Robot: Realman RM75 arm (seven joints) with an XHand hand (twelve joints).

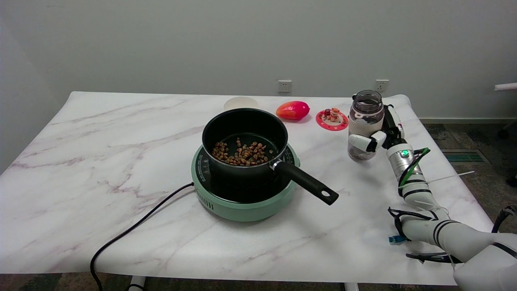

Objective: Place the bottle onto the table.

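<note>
a white marble table [101, 169]. near centre, a green cooker [242, 198] carries a black pot [244, 139] of brown bits. at right, the right hand [377, 135] grips an upright bottle [364, 123] standing on the table. farther back lie a red mango [293, 110] and a red lid [332, 120]

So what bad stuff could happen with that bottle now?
The right hand grips the open-topped bottle upright near the table's right side. If the fingers let go unevenly, the tall bottle might tip and spill whatever is left inside. A sideways knock could also send it toward the pink coaster just behind it.
</note>
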